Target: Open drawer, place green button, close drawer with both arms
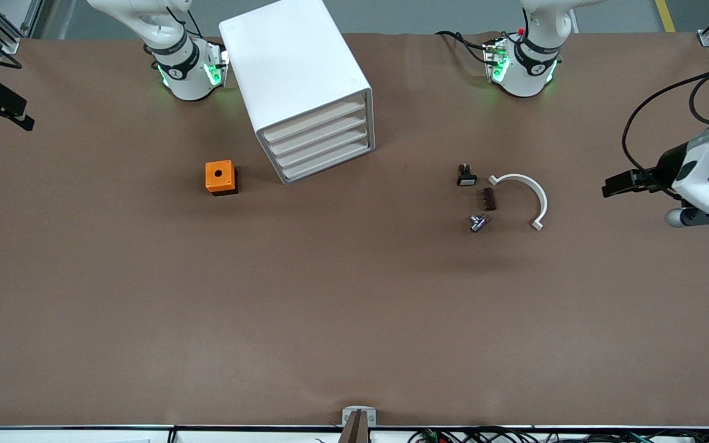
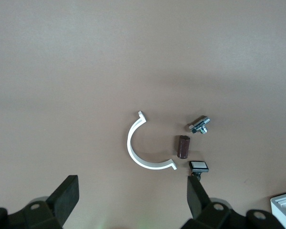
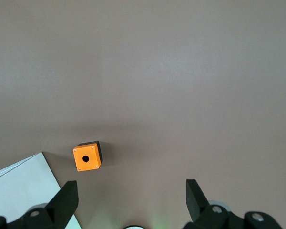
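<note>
Stock at start, nothing yet moved.
- Drawer (image 1: 330, 165): lowest of four in a smooth white cabinet (image 1: 293, 61), shut.
- Button (image 1: 477, 223): small, silvery-blue, lying on the matte brown surface (image 1: 354, 307) toward my left arm's end; I can't make out its cap colour.
- Left hand (image 2: 132, 200): spread, empty, over that end.
- Right hand (image 3: 131, 200): spread, empty, above the other end, probably waiting for the drawer.
</note>
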Available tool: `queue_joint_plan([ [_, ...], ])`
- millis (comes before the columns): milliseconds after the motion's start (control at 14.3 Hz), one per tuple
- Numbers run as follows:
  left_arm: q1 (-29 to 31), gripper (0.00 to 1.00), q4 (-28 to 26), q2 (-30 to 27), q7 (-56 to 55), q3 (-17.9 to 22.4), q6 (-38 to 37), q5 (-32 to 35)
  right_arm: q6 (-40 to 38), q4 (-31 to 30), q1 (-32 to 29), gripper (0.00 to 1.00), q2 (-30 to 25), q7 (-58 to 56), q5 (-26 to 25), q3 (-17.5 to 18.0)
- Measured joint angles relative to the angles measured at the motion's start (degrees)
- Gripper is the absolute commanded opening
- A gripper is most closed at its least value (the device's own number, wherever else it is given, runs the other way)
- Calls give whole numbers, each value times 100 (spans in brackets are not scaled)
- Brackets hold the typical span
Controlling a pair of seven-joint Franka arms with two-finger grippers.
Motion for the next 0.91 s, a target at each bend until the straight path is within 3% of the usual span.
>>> queue_joint_plan([
  [140,-141,100,-7,-34,14,140,-8,0,-31,0,0,100,0,0,0,0],
  [489,-1298,100,-21,-80,14,1293,-42,0,-52,0,0,100,-8,-6,0,4],
  [909,-1383,100,19,-270,14,1412,-43,0,54,0,0,100,-10,-233,0,11],
])
